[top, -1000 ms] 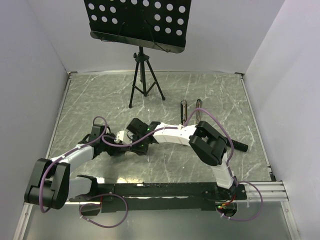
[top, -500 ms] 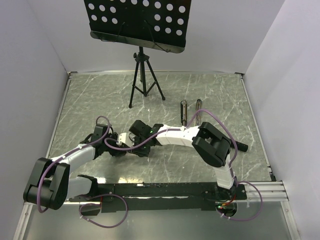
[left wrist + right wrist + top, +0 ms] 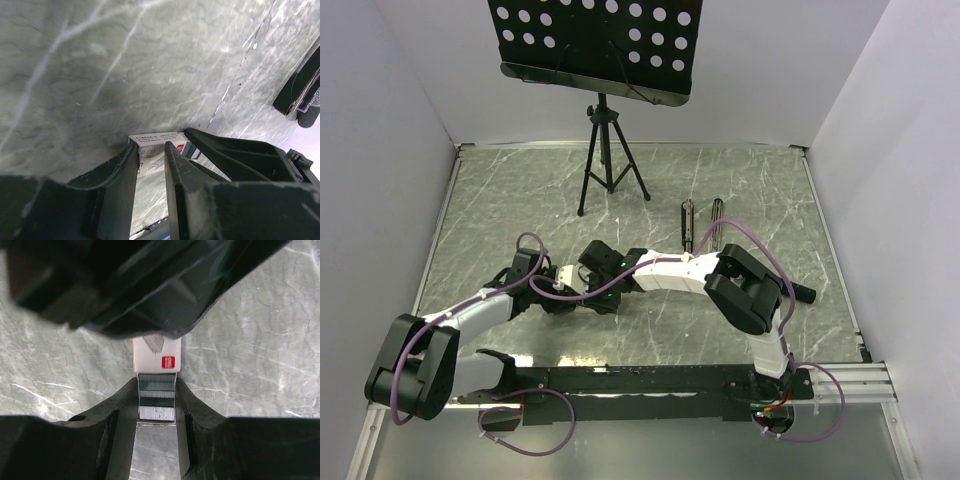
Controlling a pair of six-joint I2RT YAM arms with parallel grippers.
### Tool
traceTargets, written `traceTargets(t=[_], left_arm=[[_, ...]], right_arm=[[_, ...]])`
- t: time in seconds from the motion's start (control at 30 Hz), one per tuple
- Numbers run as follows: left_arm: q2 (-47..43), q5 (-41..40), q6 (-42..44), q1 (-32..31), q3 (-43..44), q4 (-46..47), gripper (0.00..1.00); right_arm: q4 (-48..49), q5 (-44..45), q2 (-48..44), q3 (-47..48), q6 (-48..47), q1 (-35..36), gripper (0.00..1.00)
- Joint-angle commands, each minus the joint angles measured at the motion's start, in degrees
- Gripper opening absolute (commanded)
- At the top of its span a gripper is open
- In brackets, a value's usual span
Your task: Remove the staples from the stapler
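left gripper pins the box so right gripper, narrow on the staples, can pull; stapler lies apart.

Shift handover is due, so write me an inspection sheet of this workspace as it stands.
Surface: grey marbled table, no spills seen.
Job's things: stapler lies open as two dark bars right of centre, untouched. The small white box is held between both grippers, with silvery staples showing in its open end.
Clutter: a black cylinder at the table's right, beside the right arm.
Grippers: left gripper shut on the box; right gripper shut on its open end.
Cables: purple cables loop over both arms and by the base rail.
Surroundings: black music stand on a tripod at the table's far side; white walls.
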Motion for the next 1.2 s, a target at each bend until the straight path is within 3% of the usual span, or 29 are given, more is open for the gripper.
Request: traceTargets(t=[0.0,0.17,0.3,0.4,0.73,0.9,0.97,1.17], left_arm=[[0.44,0.77,-1.05,-1.29,0.04,1.73,0.32],[1.59,0.86,-0.52,-1.64,0.48,1.3,0.32],[0.8,-0.28,0.0,-1.73,0.92,-0.72,0.33],[-0.34,-1.07,0.01,-1.73,1.01,-1.34,0.34],[-3.24,-1.69,-0.34,-1.73,1.01,-2.83,0.36],[-4.3,-3.0,0.27,-1.73,1.8,-4.33,0.38],[-4.39,-3.71,0.71,-1.73,1.89,-5.03,0.37],[-4.83,-4.59,0.8,-1.73,1.45,-5.65,0.33]], right_arm=[[1.21,-3.99,-0.18,-1.25,-0.13,1.45,0.38],[1.3,-2.76,-0.61,-1.17,0.13,1.45,0.39],[1.65,0.4,-3.42,-2.48,1.01,1.45,0.53],[2.0,0.32,-6.14,-3.71,2.58,0.75,0.59],[12.01,-4.6,-17.75,-14.25,15.67,-1.89,0.59],[10.01,-2.85,-17.94,-14.09,33.5,-5.66,0.49],[7.55,-5.46,-15.75,-13.03,38.16,-6.98,0.36],[8.86,-1.62,-14.42,-16.37,45.38,-7.08,0.16]])
